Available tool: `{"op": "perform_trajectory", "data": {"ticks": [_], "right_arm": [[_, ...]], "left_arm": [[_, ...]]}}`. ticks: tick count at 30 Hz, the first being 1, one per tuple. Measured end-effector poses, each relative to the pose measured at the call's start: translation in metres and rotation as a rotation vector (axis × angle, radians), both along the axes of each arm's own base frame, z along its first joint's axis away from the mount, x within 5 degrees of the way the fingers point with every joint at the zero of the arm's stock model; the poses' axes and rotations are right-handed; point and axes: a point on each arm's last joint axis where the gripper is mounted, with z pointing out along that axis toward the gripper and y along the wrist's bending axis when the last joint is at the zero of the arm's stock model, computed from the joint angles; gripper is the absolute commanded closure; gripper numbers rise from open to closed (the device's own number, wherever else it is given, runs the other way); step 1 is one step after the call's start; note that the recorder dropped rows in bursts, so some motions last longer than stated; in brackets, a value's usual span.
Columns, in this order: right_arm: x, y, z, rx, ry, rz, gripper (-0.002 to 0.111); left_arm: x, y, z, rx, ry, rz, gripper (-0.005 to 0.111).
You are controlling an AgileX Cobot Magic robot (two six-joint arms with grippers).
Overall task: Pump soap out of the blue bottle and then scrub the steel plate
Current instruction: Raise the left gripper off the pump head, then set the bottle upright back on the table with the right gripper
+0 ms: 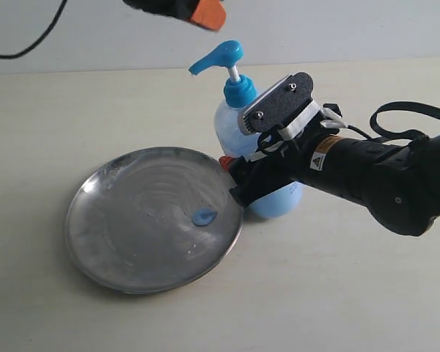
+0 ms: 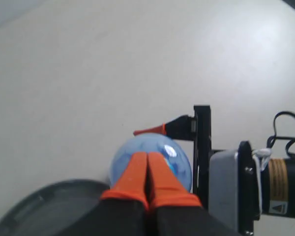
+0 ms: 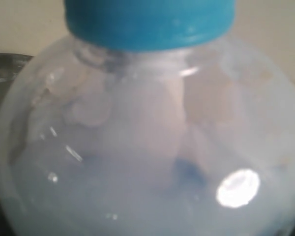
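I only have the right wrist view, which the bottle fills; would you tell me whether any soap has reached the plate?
Observer: Yes, a blob of soap lies on the steel plate, near the blue bottle.
Operator: Thank you. Where is the left hand?
Observer: The left hand hangs above the pump head, not touching it.
Operator: Is it open?
Observer: No, it is shut, holding nothing.

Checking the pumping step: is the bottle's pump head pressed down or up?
Up: bare white stem shows between the pump head and the collar.
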Motion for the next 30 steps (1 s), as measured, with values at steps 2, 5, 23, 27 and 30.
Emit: {"op": "perform_trajectory", "data": {"ticks": [2,5,23,27,30], "right_arm": [[0.001,-0.001,0.000,0.008,0.006,-0.023,0.108],[0.002,-0.003,0.000,0.017,0.011,-0.057,0.108],[0.017,-0.035,0.026,0.203,0.006,-0.306,0.108],[0.022,-0.045,0.025,0.221,0.009,-0.329,0.108],[0.020,-0.052,0.022,0.239,-0.002,-0.340,0.108]], "left_arm": [[-0.008,0.012,0.034,-0.063,-0.103,0.027,0.107],[-0.014,0.036,0.060,-0.108,-0.179,0.082,0.107],[-0.011,0.058,0.066,-0.110,-0.150,0.156,0.107],[-0.011,0.058,0.064,-0.115,-0.131,0.167,0.107],[-0.012,0.059,0.058,-0.106,-0.111,0.170,0.107]]}}
